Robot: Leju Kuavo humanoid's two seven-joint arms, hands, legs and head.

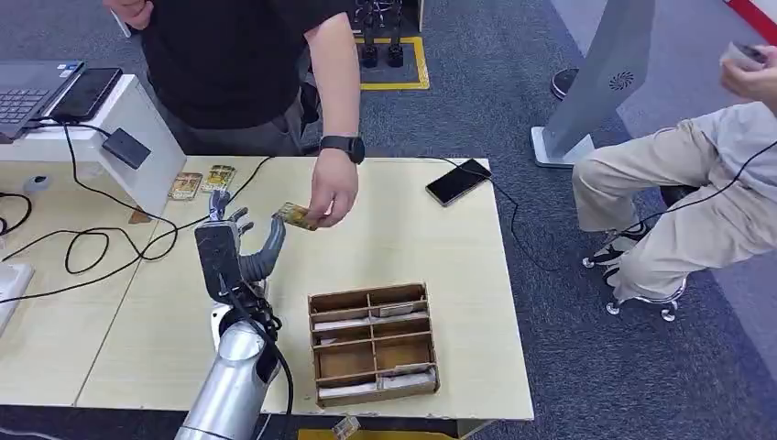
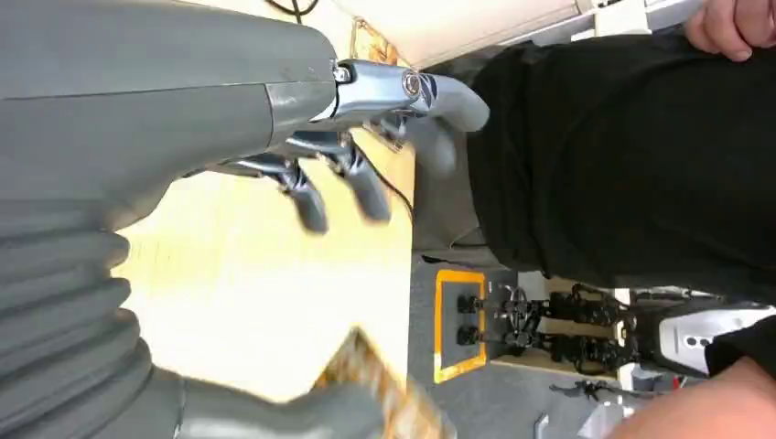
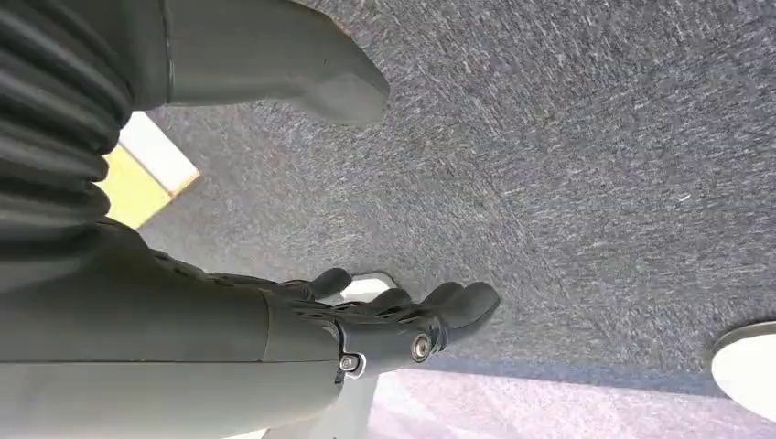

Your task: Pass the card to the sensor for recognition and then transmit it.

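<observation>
- Standing upright over the tabletop (image 1: 440, 275), the left robot hand (image 1: 240, 246) has its fingers (image 1: 229, 218) spread apart and holds nothing.
- Its thumb (image 1: 272, 240) reaches toward a card (image 1: 295, 215), and the tip is just beside the card's near edge; whether they touch cannot be told.
- A person's hand (image 1: 334, 191), with a dark watch (image 1: 343, 147) at the wrist, pinches that card from the far side and holds it well above the wood.
- From the left wrist view the thumb (image 2: 284, 413) lies along the patterned card (image 2: 384, 389), which is blurred there, while the darker fingers (image 2: 339, 178) stay well apart from it.
- Two more cards (image 1: 202, 181) lie flat side by side at the far edge of the tabletop, near a white stand (image 1: 137, 124) that carries a small black box (image 1: 126, 148) on its sloped face.
- A laptop (image 1: 27, 92) and a dark tablet (image 1: 86, 93) sit on top of that stand, and black cables (image 1: 82, 243) trail across the wood.
- A wooden divided box (image 1: 371, 344) sits near the front edge, with pale cards in several compartments.
- A black phone (image 1: 458, 181) rests at the far right corner, with a cable running by it.
- The right robot hand (image 3: 384, 315) hangs over grey carpet (image 3: 567, 155), fingers loosely extended and apart, gripping nothing.
- A second person in beige trousers (image 1: 678, 220) sits to the right.
</observation>
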